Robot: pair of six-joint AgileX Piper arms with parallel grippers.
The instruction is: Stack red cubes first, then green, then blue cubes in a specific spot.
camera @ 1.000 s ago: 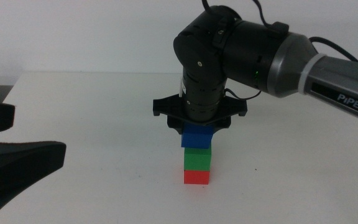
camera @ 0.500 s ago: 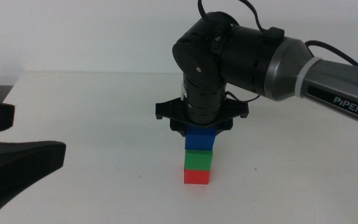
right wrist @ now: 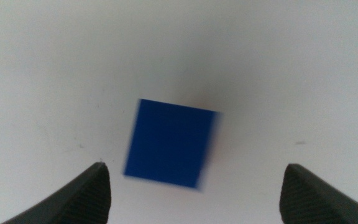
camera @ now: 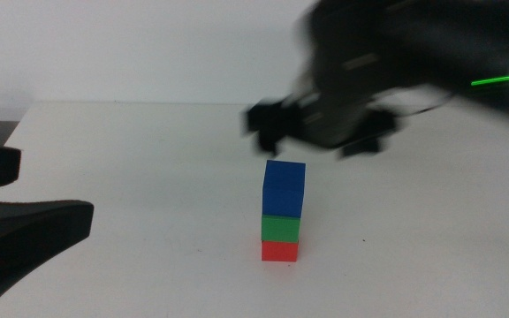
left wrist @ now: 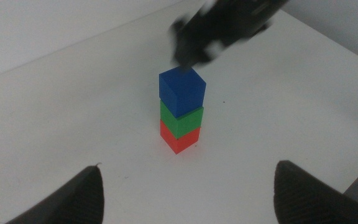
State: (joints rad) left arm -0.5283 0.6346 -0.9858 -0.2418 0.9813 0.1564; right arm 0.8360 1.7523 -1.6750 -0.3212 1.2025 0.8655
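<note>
A three-cube stack stands on the white table: red cube at the bottom, green cube on it, blue cube on top. The left wrist view shows the same blue cube, green cube and red cube. My right gripper is motion-blurred above and behind the stack, open and holding nothing. From its wrist, the blue cube lies below the open right gripper. My left gripper waits open at the left, well short of the stack.
The left gripper shows as dark jaws at the middle view's left edge. White table surrounds the stack, with a pale wall behind it. The right arm blurs across the far side.
The right gripper has let go of the blue cube and risen up and to the right, away from the stack. The blue cube now stands free on the green one.
</note>
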